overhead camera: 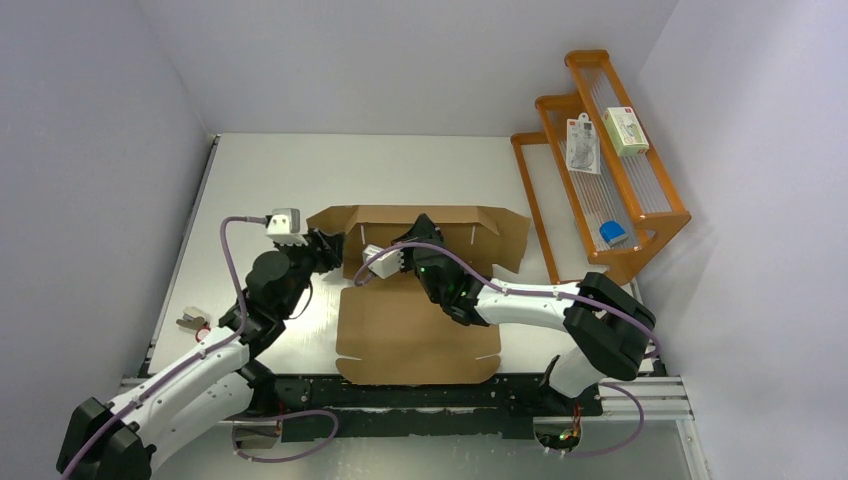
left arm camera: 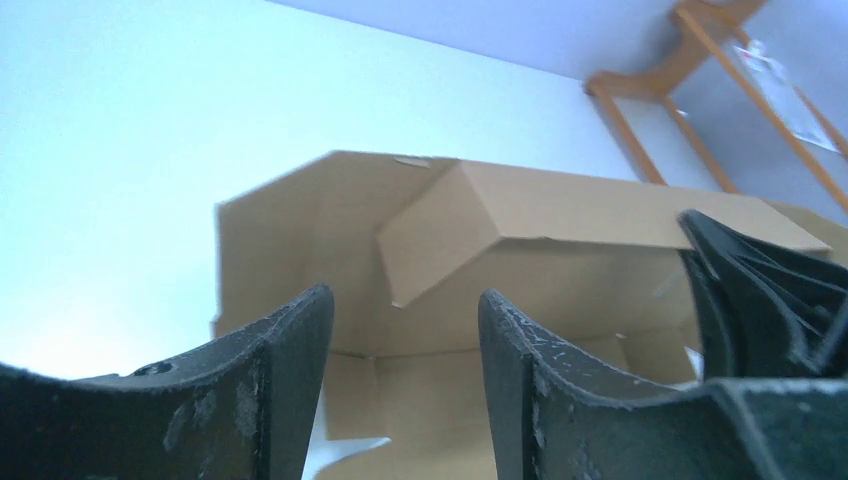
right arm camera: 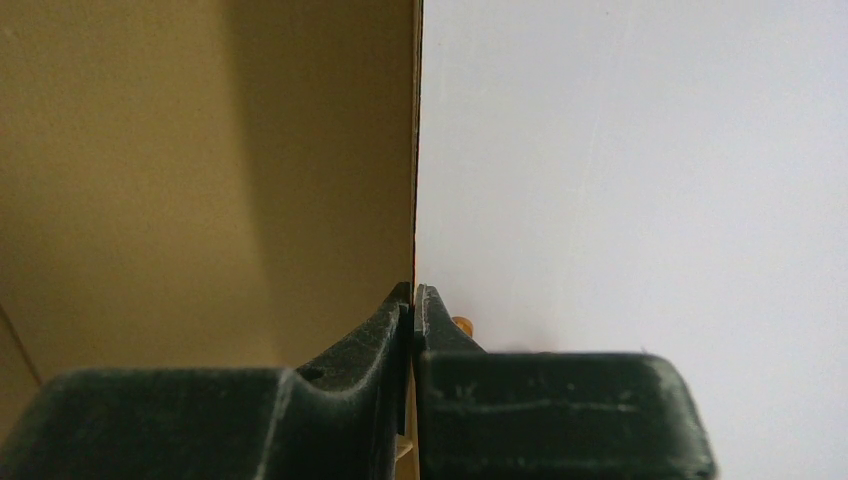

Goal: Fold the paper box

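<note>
Right in the middle of the pale grey tabletop (overhead camera: pixel 260 170) sits the plain brown corrugated cardboard paper box (overhead camera: pixel 420 340), basically half done. The big front panel lies flat toward the arm bases, and the back wall stands up with its end flaps angled inward. Off to the right, against the wall, is the orange wire-fronted stepped rack (overhead camera: pixel 626 262).

Up at the top of that standing back wall, the right gripper (right arm camera: pixel 413 292) has its fingers squeezed together with the thin cardboard edge pinched between them. Just beside the box's left end, the left gripper (left arm camera: pixel 402 310) has its fingers spread with nothing between them, and the folded corner flap is right ahead of it.

Two small white retail packages (overhead camera: pixel 583 145) sit on the rack's upper shelves, plus a little blue thing (overhead camera: pixel 612 233) lower down.
</note>
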Robot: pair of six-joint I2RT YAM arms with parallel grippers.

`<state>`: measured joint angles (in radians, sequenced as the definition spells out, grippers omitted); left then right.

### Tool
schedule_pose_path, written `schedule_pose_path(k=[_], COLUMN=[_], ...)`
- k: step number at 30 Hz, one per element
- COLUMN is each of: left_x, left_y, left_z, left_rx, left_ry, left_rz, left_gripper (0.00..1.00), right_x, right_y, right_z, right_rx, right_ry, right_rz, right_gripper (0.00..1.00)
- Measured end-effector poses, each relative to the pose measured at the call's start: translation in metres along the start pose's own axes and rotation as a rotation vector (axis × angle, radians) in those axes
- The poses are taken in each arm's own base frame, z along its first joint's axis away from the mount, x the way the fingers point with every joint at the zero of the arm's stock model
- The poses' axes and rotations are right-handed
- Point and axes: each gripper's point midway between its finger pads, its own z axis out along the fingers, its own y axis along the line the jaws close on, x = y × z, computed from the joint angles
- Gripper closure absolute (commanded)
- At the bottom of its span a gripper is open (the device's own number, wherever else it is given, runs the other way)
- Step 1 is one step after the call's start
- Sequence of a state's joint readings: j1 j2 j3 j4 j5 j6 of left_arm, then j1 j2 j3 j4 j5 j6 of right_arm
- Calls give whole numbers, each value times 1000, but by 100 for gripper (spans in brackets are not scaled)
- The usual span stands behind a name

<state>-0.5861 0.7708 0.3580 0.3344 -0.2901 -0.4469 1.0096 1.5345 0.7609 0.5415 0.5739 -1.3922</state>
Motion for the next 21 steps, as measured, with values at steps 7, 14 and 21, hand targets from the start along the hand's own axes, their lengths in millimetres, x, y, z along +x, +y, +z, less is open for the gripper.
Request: schedule_pose_path(k=[7,14,21], left_x=[-28,-59,-34], left_y=[36,103,141], left_z=[5,9,39], left_rx=[-179,-349,-340], left_ry=[-72,-147,-18], left_rz=[64,21,-46], left_gripper=[34,32,35], right_x=[0,0,-1], right_y=[0,0,-3], right_z=[0,0,-1], right_rx=[0,0,4], right_ry=[-1,-2,-10], right_rz=[0,-2,3], right_gripper=[93,93,93])
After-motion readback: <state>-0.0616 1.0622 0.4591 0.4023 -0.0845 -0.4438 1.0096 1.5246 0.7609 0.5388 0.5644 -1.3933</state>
